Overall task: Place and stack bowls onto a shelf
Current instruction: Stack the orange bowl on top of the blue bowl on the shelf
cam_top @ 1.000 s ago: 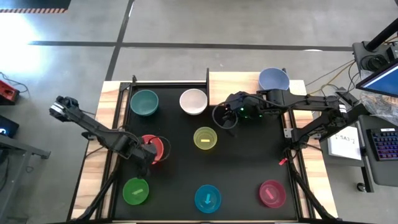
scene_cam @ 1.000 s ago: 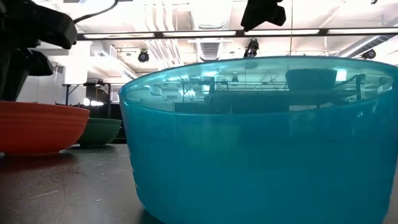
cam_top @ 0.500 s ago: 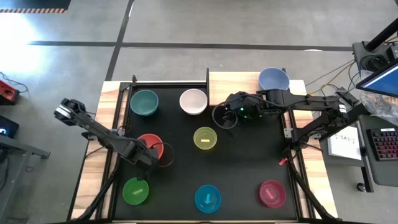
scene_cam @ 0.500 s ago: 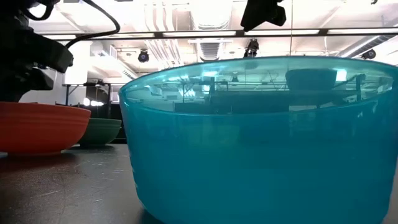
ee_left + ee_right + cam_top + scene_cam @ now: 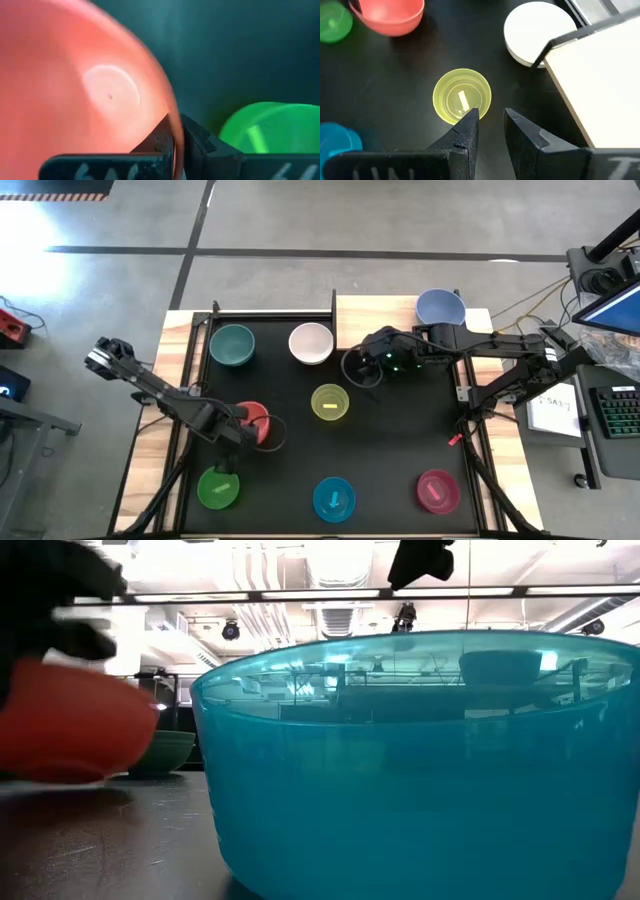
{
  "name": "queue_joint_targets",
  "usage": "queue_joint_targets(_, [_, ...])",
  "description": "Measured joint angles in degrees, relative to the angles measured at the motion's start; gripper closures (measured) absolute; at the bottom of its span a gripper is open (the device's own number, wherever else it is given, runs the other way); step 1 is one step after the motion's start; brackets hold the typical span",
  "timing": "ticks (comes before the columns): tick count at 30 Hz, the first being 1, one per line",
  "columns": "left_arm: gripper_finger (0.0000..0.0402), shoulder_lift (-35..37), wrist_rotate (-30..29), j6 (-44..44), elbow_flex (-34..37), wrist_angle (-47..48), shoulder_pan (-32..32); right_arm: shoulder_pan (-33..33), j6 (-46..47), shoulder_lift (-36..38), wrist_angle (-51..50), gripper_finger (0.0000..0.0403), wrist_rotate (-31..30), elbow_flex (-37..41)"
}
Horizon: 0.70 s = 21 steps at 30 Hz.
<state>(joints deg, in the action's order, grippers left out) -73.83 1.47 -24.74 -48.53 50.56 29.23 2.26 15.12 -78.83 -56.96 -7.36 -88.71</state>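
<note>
The red bowl (image 5: 256, 418) is left of the table's middle, tilted and blurred in the low view (image 5: 70, 720). My left gripper (image 5: 238, 430) is shut on its rim. My right gripper (image 5: 353, 367) hangs open above the table between the white bowl (image 5: 311, 342) and the yellow bowl (image 5: 330, 402), touching nothing. The pale wood shelf (image 5: 380, 310) runs along the far edge, and a pale blue bowl (image 5: 440, 307) rests on it by its base. The teal (image 5: 232, 343), green (image 5: 218, 487), cyan (image 5: 334, 498) and magenta (image 5: 437, 490) bowls rest on the black tabletop. My left gripper pinches the red bowl's rim (image 5: 173, 131) on its near-left side, one finger inside the bowl and one outside. The fingers come slanting down from the table's left. The bowl is tilted in the hold; whether its base is clear of the table I cannot tell.
The green bowl (image 5: 265, 127) lies just near of the held bowl. The cyan bowl (image 5: 410, 760) fills the low view. A thin black frame (image 5: 270, 315) borders the tabletop. A keyboard and papers (image 5: 560, 405) lie beyond the right edge.
My left gripper has moved a little toward the table's right edge and taken hold of the red bowl's rim. The bowl, flat on the table before, now stands tipped and has shifted slightly right.
</note>
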Motion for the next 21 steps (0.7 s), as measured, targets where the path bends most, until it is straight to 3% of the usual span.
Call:
queue_joint_targets(7, [0.0401, 3.06, 1.63, 29.13, -8.87, -12.1, 0.35, -0.19, -11.34, 0.0, 0.97, 0.0323, 0.9, 0.0])
queue_joint_targets(10, [0.0401, 4.05, 5.19, 39.04, -11.62, -16.39, 0.04, -0.45, -15.21, -0.02, 3.51, 0.0323, 6.13, 0.0])
queue_joint_targets(13, [0.0401, 4.2, 11.68, 47.0, -13.29, -19.05, -0.46, -0.86, -16.45, -0.02, 7.83, 0.0323, 12.31, 0.0])
queue_joint_targets(18, [0.0401, 3.87, 29.08, 58.4, -13.58, -22.59, -2.81, -2.38, -18.45, -0.02, 14.02, 0.0323, 23.92, 0.0])
queue_joint_targets(21, [0.0401, 3.05, 33.04, 62.68, -13.56, -23.61, -4.59, -4.24, -19.77, -0.02, 17.19, 0.0323, 28.67, 0.09])
